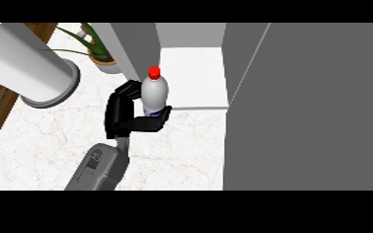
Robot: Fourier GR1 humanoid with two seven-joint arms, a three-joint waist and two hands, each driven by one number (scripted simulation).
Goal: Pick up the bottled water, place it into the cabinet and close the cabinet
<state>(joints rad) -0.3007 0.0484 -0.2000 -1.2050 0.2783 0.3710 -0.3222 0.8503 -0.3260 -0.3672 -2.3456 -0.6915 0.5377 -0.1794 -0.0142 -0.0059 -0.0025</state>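
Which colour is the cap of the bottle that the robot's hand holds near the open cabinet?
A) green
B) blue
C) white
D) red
D: the bottled water, held upright in the curled fingers of the left hand in front of the cabinet, has a red cap on its top.

One arm showed, a smooth grey forearm (98,170) with a boxy casing and a darker recessed panel on its upper face. It narrowed to a slim grey wrist, and beyond that sat a matt black hand (125,113) with thick, blocky fingers.
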